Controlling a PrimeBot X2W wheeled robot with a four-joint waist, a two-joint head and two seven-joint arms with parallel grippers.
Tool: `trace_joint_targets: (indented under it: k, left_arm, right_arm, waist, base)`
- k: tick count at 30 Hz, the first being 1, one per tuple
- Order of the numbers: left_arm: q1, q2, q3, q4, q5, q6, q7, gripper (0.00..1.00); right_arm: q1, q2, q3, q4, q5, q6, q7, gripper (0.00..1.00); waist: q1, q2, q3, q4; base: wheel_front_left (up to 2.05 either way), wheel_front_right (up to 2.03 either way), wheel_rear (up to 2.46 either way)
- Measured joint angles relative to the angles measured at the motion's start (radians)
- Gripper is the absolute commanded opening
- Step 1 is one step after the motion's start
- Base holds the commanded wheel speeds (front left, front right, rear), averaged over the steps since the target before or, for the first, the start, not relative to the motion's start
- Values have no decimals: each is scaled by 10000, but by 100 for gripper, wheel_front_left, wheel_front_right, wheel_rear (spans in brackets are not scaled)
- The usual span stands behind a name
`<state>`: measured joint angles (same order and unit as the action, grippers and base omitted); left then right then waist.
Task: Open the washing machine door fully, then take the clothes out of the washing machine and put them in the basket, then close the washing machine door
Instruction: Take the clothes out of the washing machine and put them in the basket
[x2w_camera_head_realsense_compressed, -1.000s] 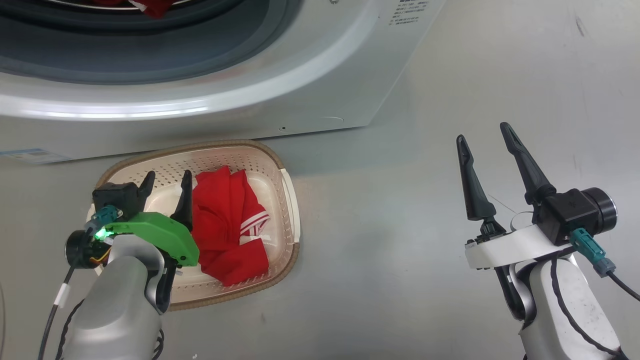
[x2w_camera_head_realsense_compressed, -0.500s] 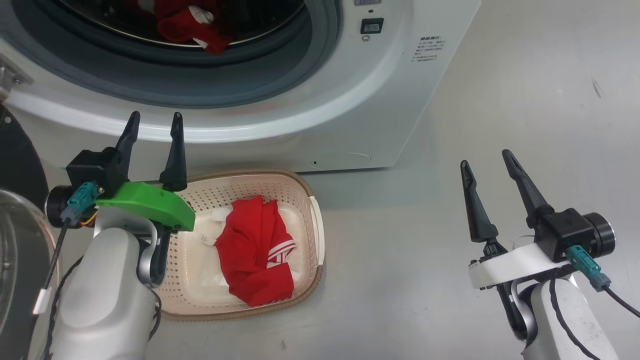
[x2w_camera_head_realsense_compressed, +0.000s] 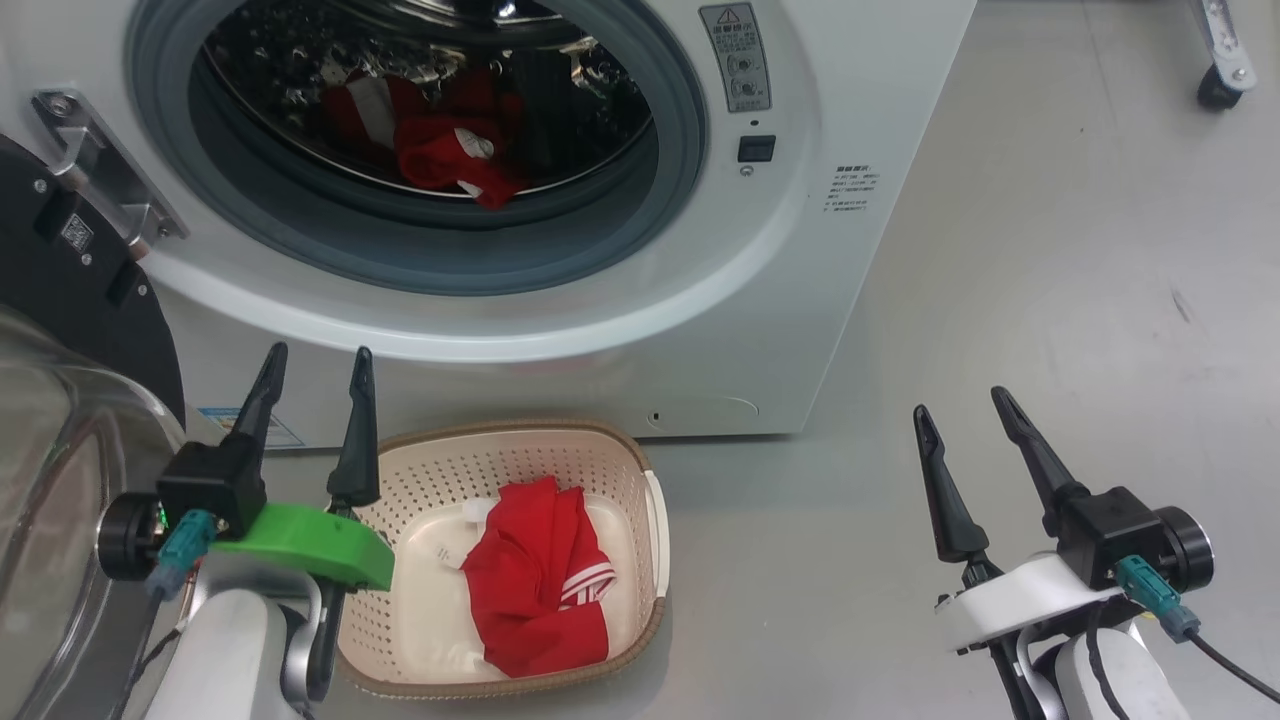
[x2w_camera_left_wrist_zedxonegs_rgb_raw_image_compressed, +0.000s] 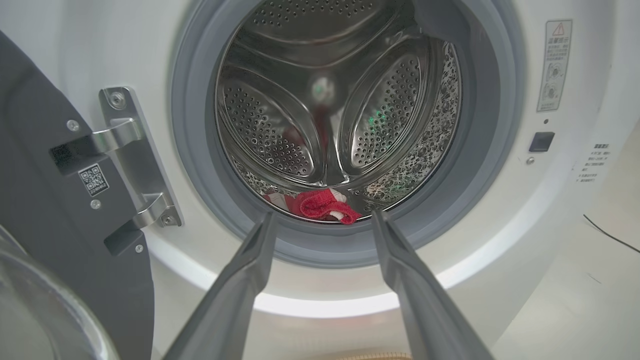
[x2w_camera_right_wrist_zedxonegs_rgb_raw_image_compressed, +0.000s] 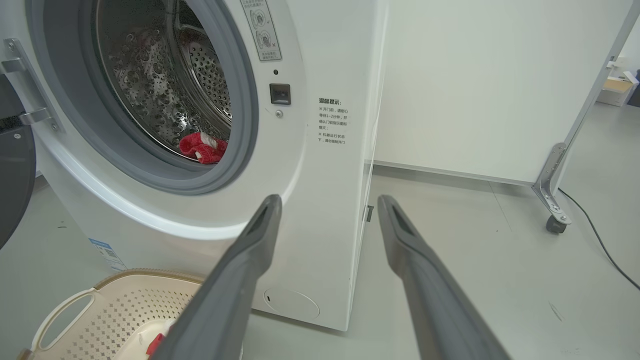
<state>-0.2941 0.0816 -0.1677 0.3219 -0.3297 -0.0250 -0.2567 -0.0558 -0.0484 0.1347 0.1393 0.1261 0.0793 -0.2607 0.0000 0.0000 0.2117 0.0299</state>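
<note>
At nine o'clock in my head view the washing machine door (x2w_camera_head_realsense_compressed: 70, 300) stands swung wide open. Its black inner face and clear glass bowl are turned toward me, and it hangs on a steel hinge (x2w_camera_head_realsense_compressed: 100, 165) at ten o'clock.

Just right of it, near eight o'clock, my left gripper (x2w_camera_head_realsense_compressed: 318, 352) points up at the machine's front. Its two dark fingers are spread as far as they go, with nothing between them. In the left wrist view the tips line up with the lower arc of the grey rubber ring (x2w_camera_head_realsense_compressed: 420, 262).

Up at eleven o'clock, inside that ring, a small heap of red clothes (x2w_camera_head_realsense_compressed: 440, 155) with white bits lies at the bottom front of the steel drum (x2w_camera_left_wrist_zedxonegs_rgb_raw_image_compressed: 320, 100).

At six o'clock the basket (x2w_camera_head_realsense_compressed: 520, 430) sits on the floor (x2w_camera_head_realsense_compressed: 1000, 250), just in front of the base of the washing machine (x2w_camera_head_realsense_compressed: 760, 320). A red garment (x2w_camera_head_realsense_compressed: 535, 590) with white stripes lies crumpled inside it, toward its right half.

At four o'clock, well apart from basket and machine, my right gripper (x2w_camera_head_realsense_compressed: 959, 402) hovers over bare floor. Its fingers are wide apart and hold nothing. In the right wrist view they point toward the machine's right front corner.
</note>
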Motion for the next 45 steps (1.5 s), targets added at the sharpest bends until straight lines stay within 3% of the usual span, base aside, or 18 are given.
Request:
trace_joint_targets:
  k: [19,45]
  left_arm:
    - [2931,46,-221,-886,144,31,2,100]
    - [4039,217,-244,-2017,236,303,6,100]
  right_arm:
    - [1684,75,171,144,144,-199,0,100]
    - [1899,84,290,-33,182,-391,0,100]
  waist:
    - [-1,0,-2081,194]
    - [-1,0,-2283,188]
  base:
    - [0,0,0]
    - [0,0,0]
